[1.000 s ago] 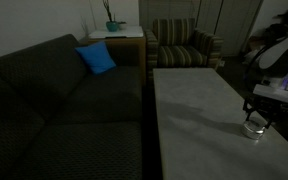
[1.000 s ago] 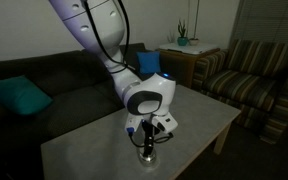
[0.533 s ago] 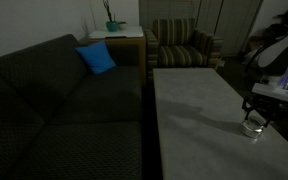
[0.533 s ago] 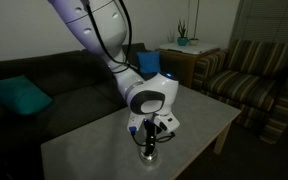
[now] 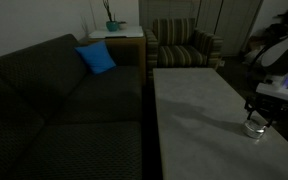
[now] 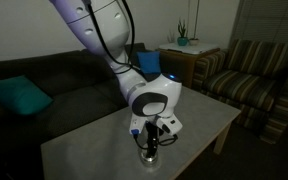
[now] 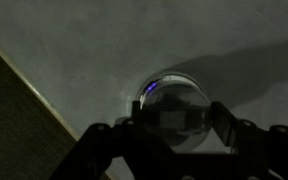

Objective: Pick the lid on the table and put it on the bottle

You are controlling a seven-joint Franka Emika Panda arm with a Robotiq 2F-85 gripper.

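One thing matters here: with the pincer (image 6: 150, 141) closed on what seems the lid (image 7: 174, 112), just over the bottle (image 6: 149, 156) on the table (image 6: 79, 150), we centre it squarely, lower gently, then release.

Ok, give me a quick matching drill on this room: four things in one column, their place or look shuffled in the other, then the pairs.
1. bottle
2. blue cushion
3. plant
4. armchair

A. on the side table
B. striped
C. on the sofa
D. on the grey table, under the pincer

Pairs: 1-D, 2-C, 3-A, 4-B.
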